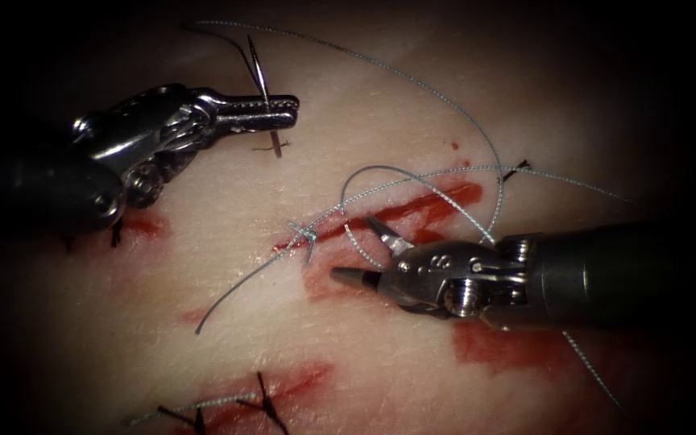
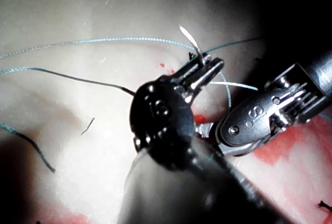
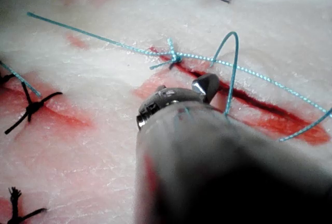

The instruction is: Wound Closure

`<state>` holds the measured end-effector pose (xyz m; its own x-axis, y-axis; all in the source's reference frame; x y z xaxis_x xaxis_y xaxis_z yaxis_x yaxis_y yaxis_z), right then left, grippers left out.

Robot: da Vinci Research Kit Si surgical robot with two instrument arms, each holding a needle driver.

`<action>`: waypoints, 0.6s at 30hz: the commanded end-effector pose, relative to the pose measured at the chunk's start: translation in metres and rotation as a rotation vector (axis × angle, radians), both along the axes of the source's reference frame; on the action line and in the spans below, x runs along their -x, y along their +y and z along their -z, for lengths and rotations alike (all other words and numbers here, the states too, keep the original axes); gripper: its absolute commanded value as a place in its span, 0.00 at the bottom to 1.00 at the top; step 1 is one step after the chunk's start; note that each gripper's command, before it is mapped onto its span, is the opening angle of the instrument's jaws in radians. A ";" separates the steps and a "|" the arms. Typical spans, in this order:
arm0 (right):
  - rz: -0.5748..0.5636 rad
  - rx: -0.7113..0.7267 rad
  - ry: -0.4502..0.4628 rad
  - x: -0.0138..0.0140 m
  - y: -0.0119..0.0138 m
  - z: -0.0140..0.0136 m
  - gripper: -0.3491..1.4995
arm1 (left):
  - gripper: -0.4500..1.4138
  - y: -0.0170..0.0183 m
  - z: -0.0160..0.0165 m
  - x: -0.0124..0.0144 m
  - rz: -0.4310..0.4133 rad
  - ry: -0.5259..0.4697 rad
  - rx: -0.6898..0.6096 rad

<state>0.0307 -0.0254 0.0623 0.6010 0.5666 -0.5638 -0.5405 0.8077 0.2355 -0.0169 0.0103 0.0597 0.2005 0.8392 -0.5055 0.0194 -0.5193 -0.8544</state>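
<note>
Left tool (image 1: 279, 111), upper left of the frame, grips my needle (image 1: 260, 74) mid-curve, clear of the tissue (image 1: 203, 225); right tool (image 1: 368, 250) gapes empty (beside the knotted thread (image 1: 304, 234)) over the cut (image 1: 412, 211).

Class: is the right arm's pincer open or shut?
Open. In the endoscope view the right pincer has its two jaws spread apart over the cut, gripping nothing; thread loops nearby.
</note>
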 end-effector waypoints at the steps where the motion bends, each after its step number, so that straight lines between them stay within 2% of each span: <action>1: -0.006 0.002 -0.003 -0.0007 -0.0001 -0.0009 0.61 | 0.00 -0.0002 -0.0005 0.0005 0.000 -0.001 0.002; 2: -0.008 0.003 -0.004 -0.0006 0.0001 -0.0012 0.55 | 0.00 -0.0002 -0.0005 0.0005 0.000 -0.001 0.002; 3: -0.009 0.004 -0.004 -0.0005 0.0001 -0.0014 0.34 | 0.00 -0.0002 -0.0005 0.0006 0.000 -0.001 0.002; 4: -0.017 -0.004 -0.004 -0.0004 0.0002 -0.0015 0.06 | 0.00 -0.0002 -0.0005 0.0006 0.000 -0.001 0.002; 5: -0.026 -0.037 -0.003 0.0002 0.0002 -0.0013 0.00 | 0.00 -0.0002 -0.0005 0.0007 -0.001 -0.002 0.002; 9: -0.002 -0.080 -0.039 0.0013 0.0003 0.0001 0.00 | 0.00 -0.0003 -0.0003 0.0007 -0.003 0.000 0.001; 14: 0.025 -0.146 -0.093 0.0049 0.0004 0.0024 0.00 | 0.00 -0.0003 -0.0003 0.0007 -0.006 0.002 0.000; 18: 0.026 -0.174 -0.090 0.0077 0.0010 0.0033 0.00 | 0.00 -0.0003 -0.0003 0.0006 -0.007 0.009 0.005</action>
<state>0.0221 -0.0242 0.0585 0.6627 0.6347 -0.3974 -0.5439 0.7727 0.3271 -0.0170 0.0101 0.0595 0.1899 0.8384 -0.5108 0.0168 -0.5230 -0.8522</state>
